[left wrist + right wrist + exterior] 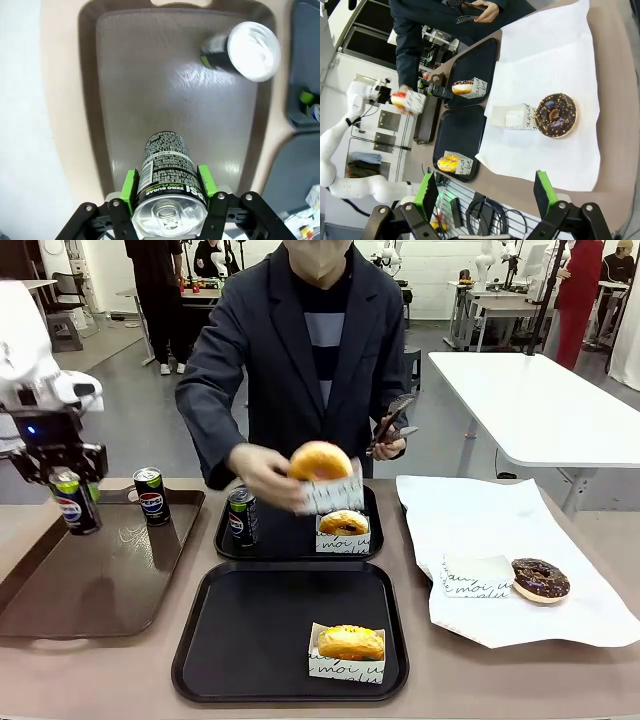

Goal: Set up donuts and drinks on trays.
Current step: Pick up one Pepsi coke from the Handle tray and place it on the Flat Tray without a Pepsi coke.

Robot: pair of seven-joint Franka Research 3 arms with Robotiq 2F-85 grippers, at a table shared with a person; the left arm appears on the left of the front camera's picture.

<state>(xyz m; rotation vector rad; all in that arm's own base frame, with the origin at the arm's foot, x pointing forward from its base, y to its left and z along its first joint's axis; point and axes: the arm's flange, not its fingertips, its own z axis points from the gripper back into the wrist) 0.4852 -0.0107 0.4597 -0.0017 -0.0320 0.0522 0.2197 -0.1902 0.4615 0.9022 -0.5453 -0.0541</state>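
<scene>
My left gripper [62,480] [168,189] is shut on a black Pepsi can [73,502] [167,170], upright at the left end of the brown tray [110,580]. A second can [151,495] [247,47] stands on that tray. A third can [242,516] and a sleeved donut [344,525] sit on the far black tray [290,545]. The near black tray [250,625] holds a yellow sleeved donut [350,645]. The person's hand holds an orange sleeved donut [321,466] above the far tray. My right gripper [486,195] is open and holds nothing.
White paper [480,520] on the right carries a chocolate donut [540,580] [555,115] and an empty sleeve [477,575]. The person's other hand holds tongs [393,420]. A white table [540,400] stands behind on the right.
</scene>
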